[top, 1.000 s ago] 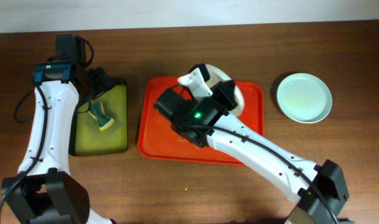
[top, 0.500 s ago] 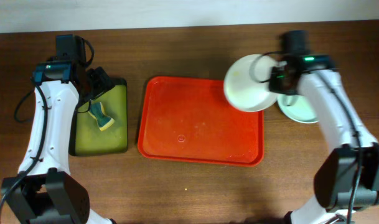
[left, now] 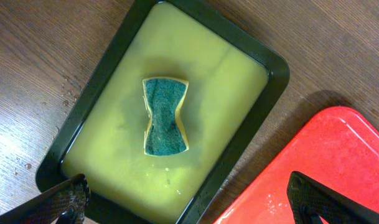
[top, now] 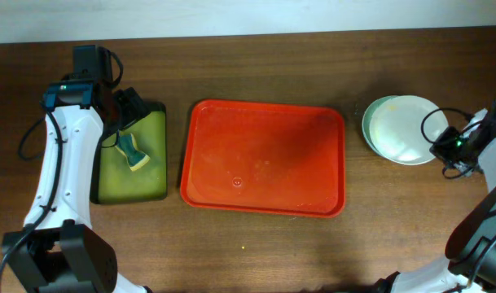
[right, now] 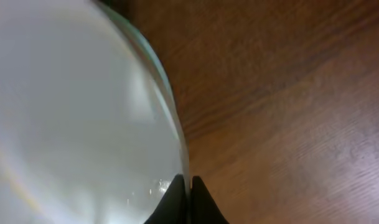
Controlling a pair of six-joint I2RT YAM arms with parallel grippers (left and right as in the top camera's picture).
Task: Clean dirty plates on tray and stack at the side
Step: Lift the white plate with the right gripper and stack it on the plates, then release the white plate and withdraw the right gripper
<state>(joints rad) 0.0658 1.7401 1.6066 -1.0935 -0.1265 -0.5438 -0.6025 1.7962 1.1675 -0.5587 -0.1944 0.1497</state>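
Observation:
The red tray (top: 264, 159) lies in the middle of the table with no plate on it; its corner shows in the left wrist view (left: 338, 162). A white plate (top: 402, 129) lies on top of a pale mint-blue plate (top: 368, 122) on the table to the right of the tray. I can make out only these two plates. My right gripper (top: 440, 148) is shut on the white plate's right rim; in the right wrist view (right: 184, 198) its fingers pinch the rim of the plate (right: 71, 112). My left gripper (left: 188, 186) is open and empty above the olive-green tray.
A black-rimmed olive-green tray (top: 154, 175) stands left of the red tray and shows in the left wrist view too (left: 239, 93). A green and yellow sponge (top: 133, 152) lies in it (left: 166, 116). The table's back edge runs along the top.
My right arm carried the white plate off the red tray to the right and set it on the mint-blue plate. The tray now holds nothing. The left arm has not moved.

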